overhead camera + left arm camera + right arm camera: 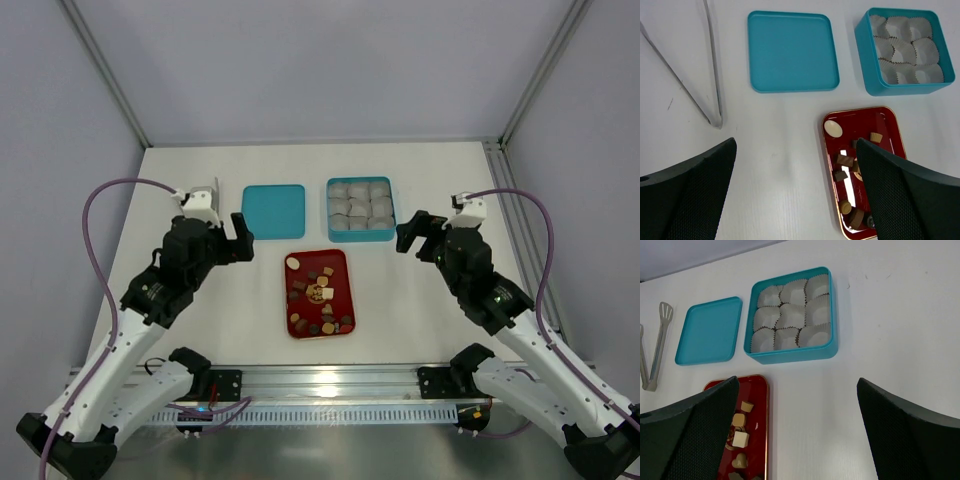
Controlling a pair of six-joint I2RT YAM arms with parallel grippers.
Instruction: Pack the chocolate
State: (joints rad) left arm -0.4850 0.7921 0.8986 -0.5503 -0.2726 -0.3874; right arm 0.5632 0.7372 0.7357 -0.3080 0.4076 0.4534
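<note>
The chocolate [318,293] is several small brown, tan and cream pieces lying in a red tray [347,285] at the table's middle. Pieces also show in the left wrist view [844,160] and the right wrist view [740,439]. My left gripper [236,240] is open and empty, left of the tray; in its own view [796,145] its right finger covers part of the tray [865,120]. My right gripper [414,232] is open and empty, right of the teal box [360,238]; in its own view [797,382] it hangs over bare table beside the tray [757,405].
The teal box [890,89] holds grey-white paper cups [905,47], all empty; they also show in the right wrist view [790,315]. Its flat teal lid [273,210] lies left of it. Metal tongs [715,75] lie at the far left, partly hidden behind my left wrist in the top view.
</note>
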